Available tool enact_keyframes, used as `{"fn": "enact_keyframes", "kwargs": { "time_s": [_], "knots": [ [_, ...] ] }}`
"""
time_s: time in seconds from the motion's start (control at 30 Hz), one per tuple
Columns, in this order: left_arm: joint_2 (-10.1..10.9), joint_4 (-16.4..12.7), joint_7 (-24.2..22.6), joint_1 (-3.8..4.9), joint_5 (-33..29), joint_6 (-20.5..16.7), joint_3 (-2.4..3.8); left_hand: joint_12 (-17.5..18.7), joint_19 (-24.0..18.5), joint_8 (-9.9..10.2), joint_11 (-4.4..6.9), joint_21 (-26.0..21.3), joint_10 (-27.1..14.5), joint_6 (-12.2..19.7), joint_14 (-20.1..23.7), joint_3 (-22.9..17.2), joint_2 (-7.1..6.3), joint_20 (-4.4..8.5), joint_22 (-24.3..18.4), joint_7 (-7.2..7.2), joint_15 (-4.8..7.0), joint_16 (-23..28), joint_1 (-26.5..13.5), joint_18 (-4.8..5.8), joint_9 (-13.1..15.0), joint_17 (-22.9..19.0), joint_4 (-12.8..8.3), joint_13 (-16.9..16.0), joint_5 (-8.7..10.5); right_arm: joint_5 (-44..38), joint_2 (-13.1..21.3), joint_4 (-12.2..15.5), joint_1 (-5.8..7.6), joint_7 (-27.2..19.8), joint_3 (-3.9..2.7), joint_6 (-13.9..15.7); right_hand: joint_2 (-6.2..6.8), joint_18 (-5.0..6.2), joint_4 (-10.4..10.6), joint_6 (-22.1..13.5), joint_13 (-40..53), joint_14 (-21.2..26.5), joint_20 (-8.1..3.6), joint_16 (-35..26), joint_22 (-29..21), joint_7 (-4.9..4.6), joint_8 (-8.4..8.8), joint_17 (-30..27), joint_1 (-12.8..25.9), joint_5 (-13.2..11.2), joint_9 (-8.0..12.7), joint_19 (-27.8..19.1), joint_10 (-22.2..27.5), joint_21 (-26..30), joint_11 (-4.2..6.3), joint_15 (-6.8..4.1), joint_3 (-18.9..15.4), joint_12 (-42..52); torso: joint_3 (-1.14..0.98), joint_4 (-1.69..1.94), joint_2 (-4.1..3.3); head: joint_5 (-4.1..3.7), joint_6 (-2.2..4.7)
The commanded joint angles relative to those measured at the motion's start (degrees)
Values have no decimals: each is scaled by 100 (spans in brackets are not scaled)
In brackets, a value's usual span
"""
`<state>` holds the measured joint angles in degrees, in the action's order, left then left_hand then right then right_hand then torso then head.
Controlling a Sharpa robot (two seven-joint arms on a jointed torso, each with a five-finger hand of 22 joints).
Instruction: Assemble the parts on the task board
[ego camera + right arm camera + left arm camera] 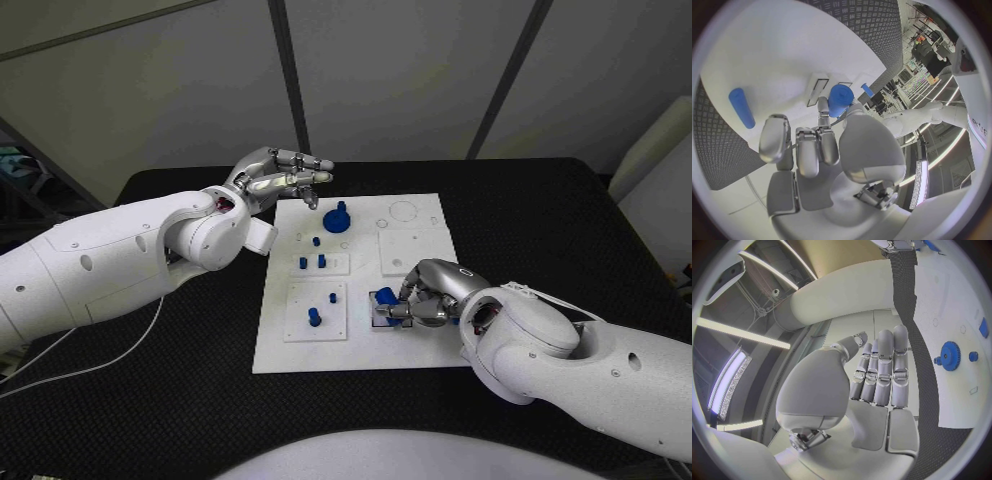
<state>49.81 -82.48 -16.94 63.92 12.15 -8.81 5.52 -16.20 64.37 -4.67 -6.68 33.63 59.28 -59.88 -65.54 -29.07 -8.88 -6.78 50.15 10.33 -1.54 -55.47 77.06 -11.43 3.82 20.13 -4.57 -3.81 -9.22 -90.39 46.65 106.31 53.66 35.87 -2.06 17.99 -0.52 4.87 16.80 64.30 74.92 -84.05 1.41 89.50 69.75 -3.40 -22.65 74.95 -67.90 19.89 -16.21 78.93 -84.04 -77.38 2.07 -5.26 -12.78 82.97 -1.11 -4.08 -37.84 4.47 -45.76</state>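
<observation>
Silver fingers of the right robot hand point(421, 296) are curling onto a blue part point(385, 297) at the near right of the white board point(289, 355), pinching it. The left robot hand point(277, 177) is hovering over the black bench point(577, 230) off the board's far left corner, fingers straight, side by side, holding nothing, a blue gear point(338, 219) lying nearby.

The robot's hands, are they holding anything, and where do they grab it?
The right hand is down on a blue part on the task board, fingers around its top end. The left hand holds nothing; its fingers are apart, above the board's far corner.
</observation>
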Motion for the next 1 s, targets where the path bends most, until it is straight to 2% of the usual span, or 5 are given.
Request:
{"fn": "enact_keyframes", "kwargs": {
  "time_s": [0.03, 0.3, 0.5, 0.6, 1.0],
  "knots": [
    [-6, 1, -21, 7, -12, 66, 3, -20, -27, 9, 7, -40, -34, 19, 33, 10, 28, -8, -6, 5, -1, 22, -40, 100, 2, -6, 22, 1, -28, 13, -15, -6, 8, 75, 0, -281, -9, -50, -2, 250, 780, -577, -51, 10, 11, 214, -42, 1422, 84, -101, -31, 5, -225, -31, 53, -48, -49, -11, -4, -6, 1, 4, -4],
    [-11, 6, -14, 7, -12, 73, 3, -28, -29, 7, 8, -44, -38, 18, 33, 14, 33, -11, -9, 4, -2, 20, -53, 100, 2, -9, 30, 0, -28, -30, -42, -39, 8, 100, 0, -259, 66, -49, -4, 192, 801, -575, -66, 5, 10, 222, -167, 1411, 376, -857, -174, -3, -234, -21, 61, -59, -184, -25, -3, -4, 3, 3, -11],
    [-15, 15, -2, 7, -12, 82, 3, -43, -29, 3, 13, -45, -49, 18, 38, -16, 56, -4, -9, 0, 8, 18, -8, 93, 2, -17, 1, 1, -36, -196, -65, -78, 8, 164, -1, -83, 633, -41, 30, 111, 798, -567, -58, -14, -24, 216, -256, 1375, 816, -1661, -294, -31, -225, 17, 45, -54, 158, -68, -4, -1, 2, 5, -8],
    [-17, 21, -18, 7, -12, 62, 2, -47, -28, 2, 14, -44, -50, 18, 39, -22, 58, -3, -8, 0, 9, 18, 0, 92, 2, -19, -5, 1, -37, -275, -76, -86, 8, 168, -1, -3, 779, -40, 24, 96, 803, -567, -61, -14, -22, 213, -275, 1374, 969, -1687, -320, -30, -226, 19, 52, -53, 218, -73, -5, -6, 1, 10, -9],
    [-12, 29, -47, 6, -12, 24, 2, -47, -28, 2, 14, -44, -50, 18, 39, -22, 58, -3, -8, 0, 9, 18, 0, 92, 2, -19, -5, 1, -37, -290, -79, -60, 8, -190, 0, 128, 862, -46, 23, 92, 854, -574, -63, 1, 6, 217, -293, 1406, 1048, -1692, -342, -14, -253, 5, 56, -55, 246, -24, -7, -7, 6, 10, -11]
  ]
}}
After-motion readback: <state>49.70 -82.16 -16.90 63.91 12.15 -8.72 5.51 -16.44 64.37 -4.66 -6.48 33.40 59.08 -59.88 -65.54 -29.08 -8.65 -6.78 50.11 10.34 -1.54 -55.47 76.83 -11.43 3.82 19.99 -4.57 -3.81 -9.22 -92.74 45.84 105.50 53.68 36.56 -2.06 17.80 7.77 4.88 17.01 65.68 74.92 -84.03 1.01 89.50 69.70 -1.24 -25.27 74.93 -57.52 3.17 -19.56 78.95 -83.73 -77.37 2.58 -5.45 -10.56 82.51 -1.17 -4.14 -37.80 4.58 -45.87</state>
